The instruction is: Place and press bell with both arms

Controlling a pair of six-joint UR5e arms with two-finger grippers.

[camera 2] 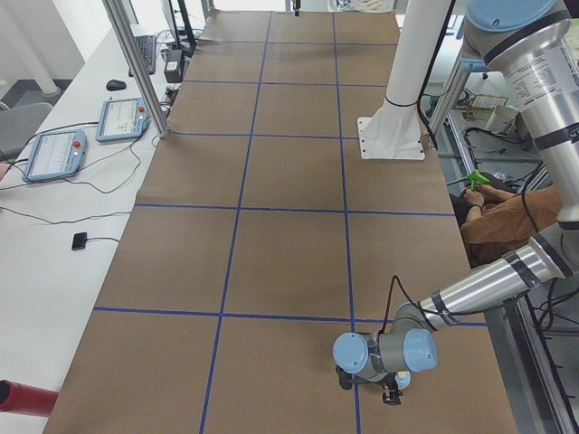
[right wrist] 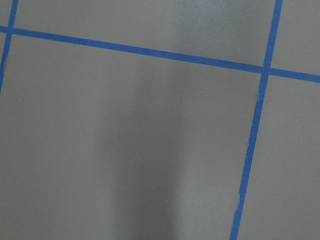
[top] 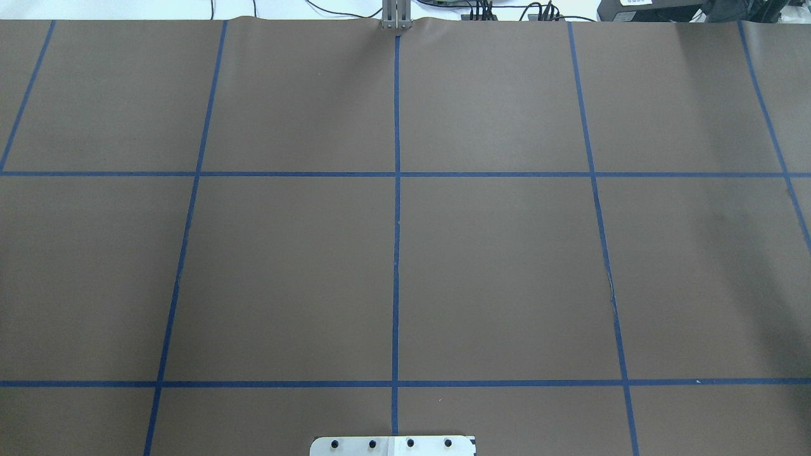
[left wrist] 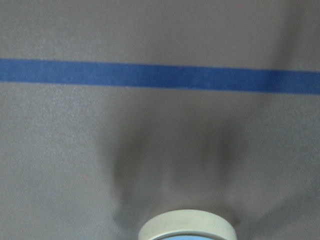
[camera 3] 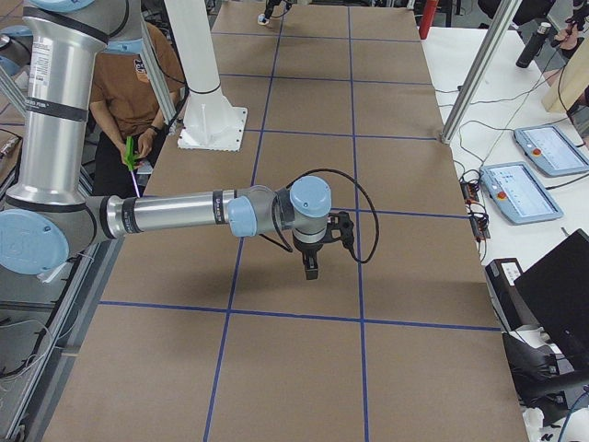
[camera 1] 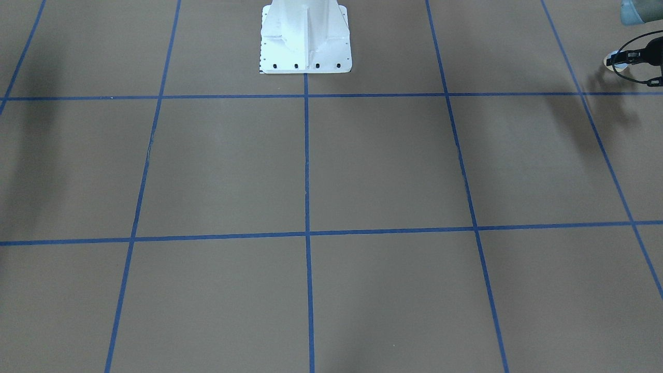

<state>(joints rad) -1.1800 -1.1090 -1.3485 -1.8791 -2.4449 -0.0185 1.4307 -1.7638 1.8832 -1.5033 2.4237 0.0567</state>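
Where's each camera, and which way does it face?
Front: across table, faces pedestal; left gripper at edge.
Overhead: behind pedestal, looks down; only its foot shows.
Left: table's end; left arm near.
Right: other end; right arm near.
Left wrist: down at bell.
Right wrist: down at tape.
Shared: pedestal, in all four fixed views.

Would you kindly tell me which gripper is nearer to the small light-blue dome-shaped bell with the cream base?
Left. The left gripper is right at the bell; the right gripper hangs above the brown table cover, well away.
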